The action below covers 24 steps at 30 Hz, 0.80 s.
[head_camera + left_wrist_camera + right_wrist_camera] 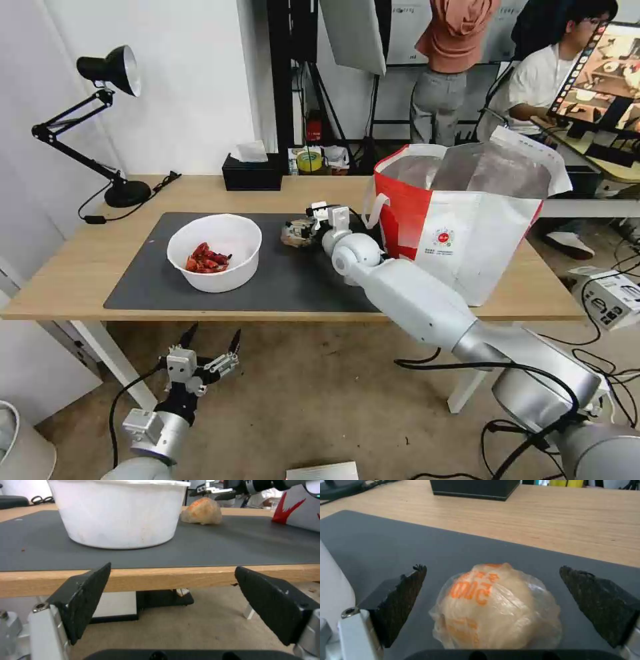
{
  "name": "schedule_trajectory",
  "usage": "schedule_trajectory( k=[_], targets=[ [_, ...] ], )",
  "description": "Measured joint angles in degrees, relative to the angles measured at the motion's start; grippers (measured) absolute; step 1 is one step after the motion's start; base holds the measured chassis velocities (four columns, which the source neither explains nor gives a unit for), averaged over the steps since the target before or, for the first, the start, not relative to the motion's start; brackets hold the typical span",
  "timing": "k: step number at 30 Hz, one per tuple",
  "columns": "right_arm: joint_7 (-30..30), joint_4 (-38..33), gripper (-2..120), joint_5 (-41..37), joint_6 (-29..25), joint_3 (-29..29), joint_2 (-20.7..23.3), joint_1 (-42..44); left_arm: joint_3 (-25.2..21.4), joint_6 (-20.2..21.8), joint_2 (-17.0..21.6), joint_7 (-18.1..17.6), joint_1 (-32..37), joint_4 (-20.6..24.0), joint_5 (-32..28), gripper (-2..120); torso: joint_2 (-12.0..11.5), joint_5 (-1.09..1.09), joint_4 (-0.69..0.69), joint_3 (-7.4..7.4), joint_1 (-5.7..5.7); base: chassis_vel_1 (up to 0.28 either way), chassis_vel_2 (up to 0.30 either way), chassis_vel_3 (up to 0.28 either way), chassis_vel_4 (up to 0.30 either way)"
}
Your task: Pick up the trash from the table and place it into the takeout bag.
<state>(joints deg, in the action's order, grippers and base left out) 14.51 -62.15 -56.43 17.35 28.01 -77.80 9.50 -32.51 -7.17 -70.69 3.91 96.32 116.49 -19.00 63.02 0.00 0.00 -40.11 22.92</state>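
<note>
A tan plastic-wrapped ball (291, 238) (496, 610) (202, 511) of trash lies on the dark grey mat (280, 283) of the table (87, 267). My right gripper (301, 225) (492, 568) is open, low over the mat, with one finger on each side of the ball and neither touching it. The white bowl (230, 243) (120, 512) with red shell scraps (207, 259) stands to the ball's left. The red-and-white takeout bag (460, 227) (300, 507) stands open at the table's right end. Below the table's front edge, my left gripper (212, 343) (172, 567) is open and holds nothing.
A black tissue box (252, 172) (475, 488) sits at the table's back edge. A black desk lamp (110, 120) stands at the back left corner with its cable. Cables trail on the floor to the right.
</note>
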Motion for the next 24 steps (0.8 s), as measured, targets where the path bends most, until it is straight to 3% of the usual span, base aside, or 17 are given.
schedule_trajectory(
  k=[24],
  targets=[
    [-1.33,4.40,96,0.42,4.67,1.95,-3.12,-1.49,-0.37,-0.34,-0.12,0.02,0.29,-0.06,-0.64,100,0.01,0.00,0.00,0.00,0.00,0.000,0.000,0.000,0.000]
  ],
)
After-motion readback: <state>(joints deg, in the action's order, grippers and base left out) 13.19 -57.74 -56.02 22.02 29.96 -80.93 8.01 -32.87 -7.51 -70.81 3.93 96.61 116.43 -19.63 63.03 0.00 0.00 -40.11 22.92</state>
